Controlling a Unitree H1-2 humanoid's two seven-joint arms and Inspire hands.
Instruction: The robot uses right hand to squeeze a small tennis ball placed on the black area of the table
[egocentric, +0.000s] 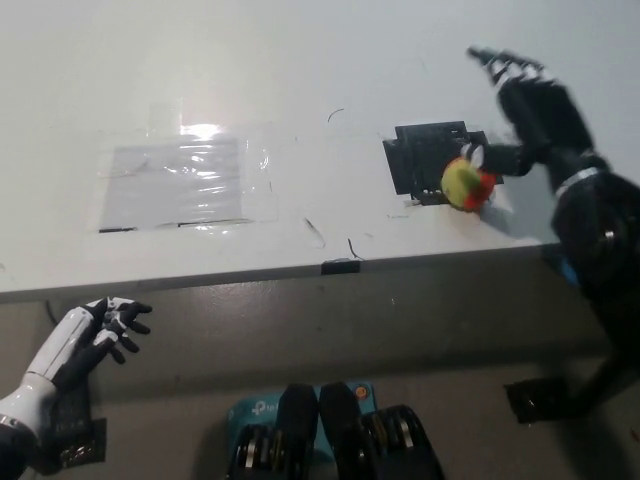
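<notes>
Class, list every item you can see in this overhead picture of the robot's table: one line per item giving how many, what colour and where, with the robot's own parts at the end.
Table: one, white, fills the upper part of the view.
Black area: one, black patch on the table, right of centre.
Tennis ball: one, yellow-green with a red-orange part on its right, at the black area's lower right edge.
Clear plastic sheet: one, glossy, transparent, taped flat on the table's left half.
Box: one, teal, below the table edge, bottom middle, partly hidden.
Left hand: one, white, lower left below the table edge, resting, holding nothing.
Right hand: one, black, raised open over the table's right side, just beyond the ball.
</notes>
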